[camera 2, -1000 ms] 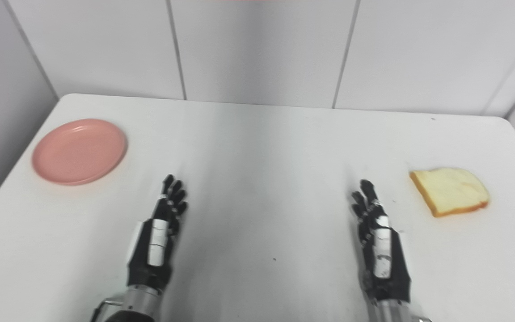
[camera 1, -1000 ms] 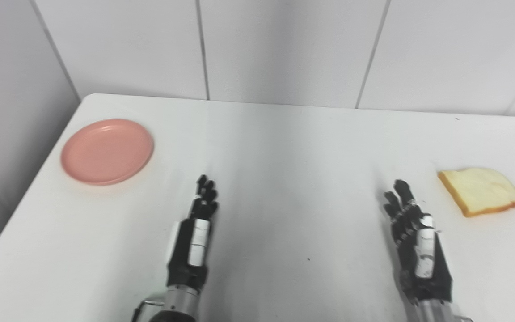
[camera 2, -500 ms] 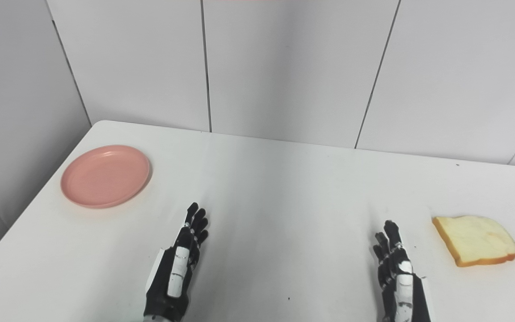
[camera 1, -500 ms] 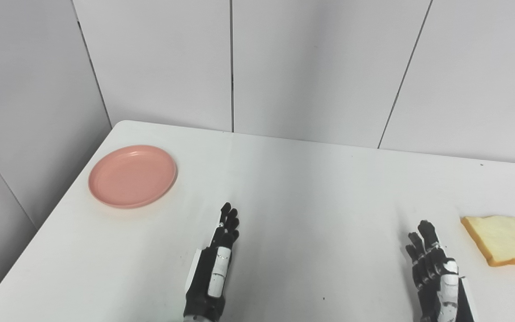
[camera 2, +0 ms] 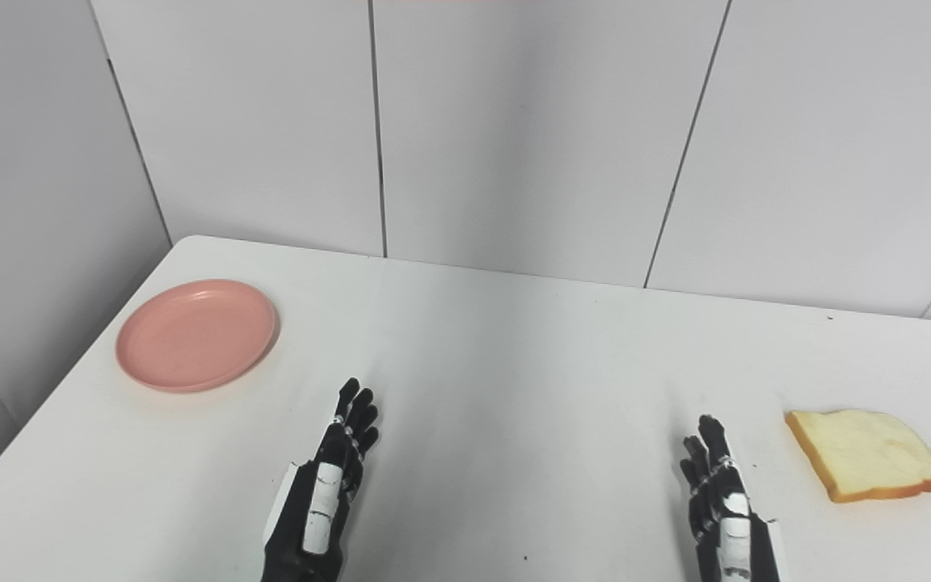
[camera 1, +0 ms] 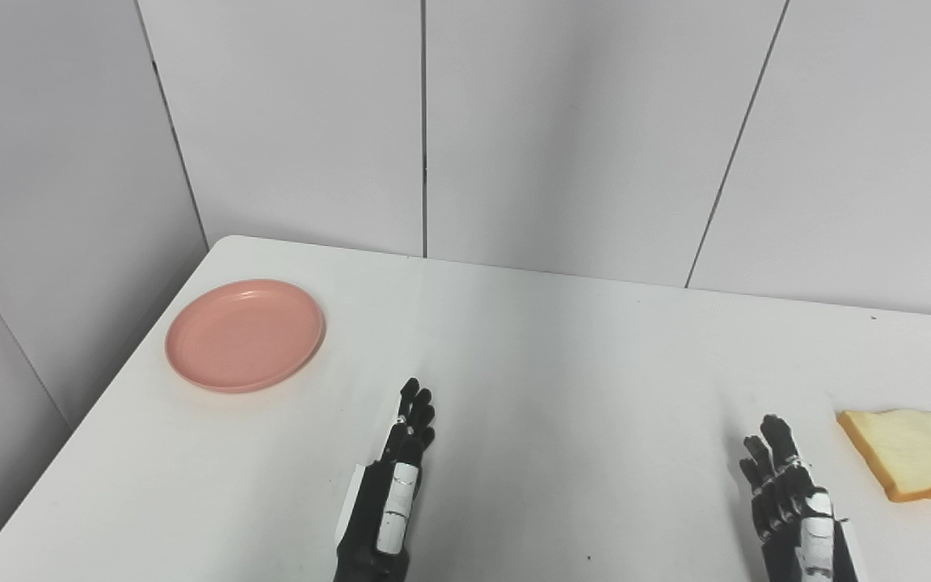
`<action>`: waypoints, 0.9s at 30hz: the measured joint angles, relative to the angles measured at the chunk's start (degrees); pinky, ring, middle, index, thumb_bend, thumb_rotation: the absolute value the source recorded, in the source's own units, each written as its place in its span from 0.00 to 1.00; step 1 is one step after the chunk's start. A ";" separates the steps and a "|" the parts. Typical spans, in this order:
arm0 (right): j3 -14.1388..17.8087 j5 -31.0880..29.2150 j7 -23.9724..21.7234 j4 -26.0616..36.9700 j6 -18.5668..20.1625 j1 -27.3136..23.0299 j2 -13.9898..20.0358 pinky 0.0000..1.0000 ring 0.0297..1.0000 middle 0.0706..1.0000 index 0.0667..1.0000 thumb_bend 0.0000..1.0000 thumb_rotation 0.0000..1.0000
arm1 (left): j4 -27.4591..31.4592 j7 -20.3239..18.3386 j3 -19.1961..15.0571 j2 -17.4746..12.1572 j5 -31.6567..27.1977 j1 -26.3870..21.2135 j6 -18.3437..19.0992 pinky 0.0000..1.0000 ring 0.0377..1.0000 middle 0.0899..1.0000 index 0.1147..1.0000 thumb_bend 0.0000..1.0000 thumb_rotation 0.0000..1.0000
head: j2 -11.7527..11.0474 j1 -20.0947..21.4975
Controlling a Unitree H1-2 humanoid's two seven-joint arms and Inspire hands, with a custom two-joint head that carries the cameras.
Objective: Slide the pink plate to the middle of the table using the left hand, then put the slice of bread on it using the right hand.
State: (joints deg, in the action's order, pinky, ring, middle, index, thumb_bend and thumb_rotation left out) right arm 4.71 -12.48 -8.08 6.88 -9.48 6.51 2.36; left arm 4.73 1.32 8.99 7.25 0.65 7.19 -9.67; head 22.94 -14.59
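resting at the left of the frame, the pink plate (camera 1: 244, 335) lies flat on the white surface (camera 1: 562, 356), close to the surface's left edge and toward its far corner, with nothing on it. it has not yet been brought to the middle, so the first step of the task looks undone.

lower and toward the centre, the left hand (camera 1: 391, 493) comes in from the bottom edge, released, its fingers extended and slightly spread, holding nothing and pointing up the frame. the plate lies up and to the left of this hand, apart from it, with bare surface between them. that diagonal is what the coming move turns on: by my reading the left hand has to travel up and leftward to reach the plate's near rim or far side, then draw it right and down toward the open centre. the plate is round, so no long axis constrains the approach.

at the lower right, the right hand (camera 1: 797, 509) is likewise released and empty, fingers extended. just to its right and slightly higher in the frame lies the slice of bread (camera 1: 910, 453), flat on the surface near the right edge, its crust facing the bottom of the frame. the left hand is plainly the nearer to the plate, the right to the bread.
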 measured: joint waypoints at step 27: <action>-1.37 2.33 1.30 -0.06 -0.01 -0.44 -0.18 1.00 0.96 0.98 0.91 0.80 1.00 | 7.67 -1.39 -10.07 -5.22 -10.75 -9.06 6.56 1.00 1.00 0.98 0.97 0.94 0.92 | 0.44 2.11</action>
State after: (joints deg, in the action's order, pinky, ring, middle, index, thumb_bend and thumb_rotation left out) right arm 3.34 -10.15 -6.78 6.81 -9.48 6.06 2.18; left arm 12.40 -0.07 -1.08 2.03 -10.10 -1.87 -3.11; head 23.38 -12.48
